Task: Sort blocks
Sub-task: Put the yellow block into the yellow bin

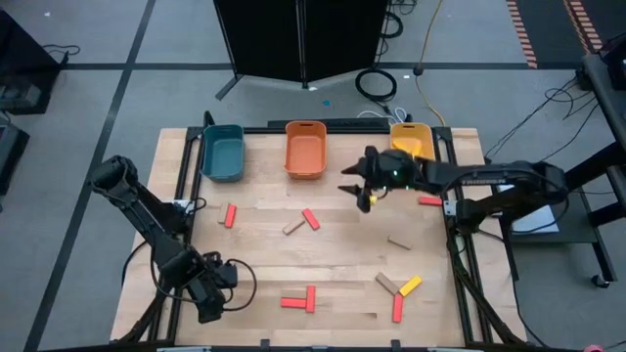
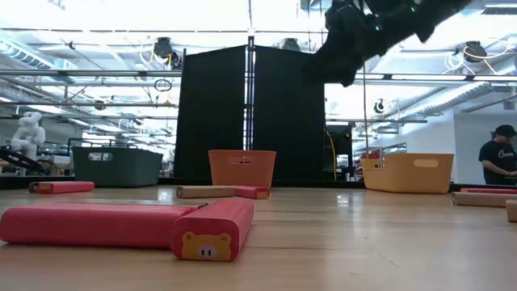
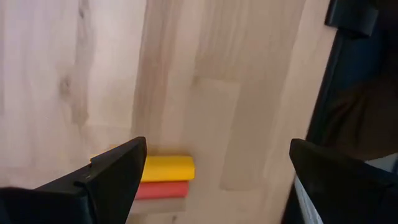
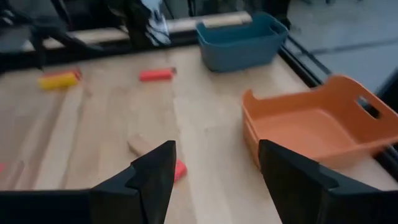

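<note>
Table (image 1: 264, 254): blocks (image 1: 297, 300), 3 bins (image 1: 304, 150)

Three bins (image 1: 304, 150) in row along table (image 1: 254, 259) far edge, 11 to 1 o'clock. Blocks (image 1: 310, 218) scattered over table: pair at 10, pair near centre, T-shaped pair at 6, cluster at 4-5, singles at 2 and 3. Right gripper (image 1: 364, 188) above table at 1, before bins. Left gripper (image 1: 217, 293) at 7, near corner.

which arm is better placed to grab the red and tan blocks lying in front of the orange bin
Right. The right gripper hangs open above the table beside the orange bin, with the red block and tan block just ahead. The left gripper sits at the near left corner, much farther off.
</note>
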